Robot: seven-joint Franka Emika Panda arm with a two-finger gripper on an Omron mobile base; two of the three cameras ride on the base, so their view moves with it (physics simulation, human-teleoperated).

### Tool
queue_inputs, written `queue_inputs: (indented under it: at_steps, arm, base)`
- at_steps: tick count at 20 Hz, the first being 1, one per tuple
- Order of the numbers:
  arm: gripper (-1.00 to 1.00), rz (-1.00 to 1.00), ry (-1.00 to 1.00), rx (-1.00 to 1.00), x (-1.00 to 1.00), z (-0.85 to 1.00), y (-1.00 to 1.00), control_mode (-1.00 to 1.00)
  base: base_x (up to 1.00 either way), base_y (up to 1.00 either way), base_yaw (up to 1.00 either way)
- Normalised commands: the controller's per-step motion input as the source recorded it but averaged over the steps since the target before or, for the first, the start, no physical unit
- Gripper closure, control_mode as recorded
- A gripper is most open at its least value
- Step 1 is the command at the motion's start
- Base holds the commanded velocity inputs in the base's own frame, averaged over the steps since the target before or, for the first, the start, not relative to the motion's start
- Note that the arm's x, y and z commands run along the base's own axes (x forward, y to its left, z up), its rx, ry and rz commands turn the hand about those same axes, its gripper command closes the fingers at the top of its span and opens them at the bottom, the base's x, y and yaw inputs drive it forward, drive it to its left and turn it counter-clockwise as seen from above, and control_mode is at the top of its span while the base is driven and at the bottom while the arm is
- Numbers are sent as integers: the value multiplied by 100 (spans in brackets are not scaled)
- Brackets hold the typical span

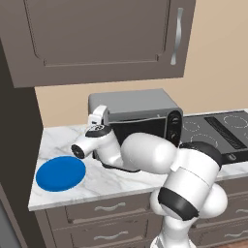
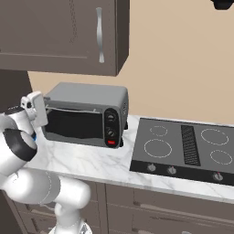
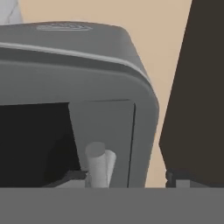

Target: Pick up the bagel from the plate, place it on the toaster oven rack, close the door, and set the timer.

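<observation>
Closing the door [image 2: 73, 124] calls for a steady push at its handle [image 3: 99, 168]; jaws' state unclear.

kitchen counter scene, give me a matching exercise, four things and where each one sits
Things:
1. plate
2. toaster oven
3. cooktop
4. upper cabinet

Places:
A. on the wall above the counter
B. set into the counter, on the knob side of the oven
C. flat on the marble at the counter's end, by the tall dark panel
D. standing against the back wall, dark glass facing out

Pairs: 1-C, 2-D, 3-B, 4-A
</observation>
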Motion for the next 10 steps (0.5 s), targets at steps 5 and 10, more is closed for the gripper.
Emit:
queue_inputs:
  at_steps: [5, 10]
  arm:
    - [-100, 0, -6, -4, 2, -100, -33, -100]
    - [-100, 0, -5, -3, 0, -85, -25, -100]
  base:
    - [0, 0, 0]
    - [0, 0, 0]
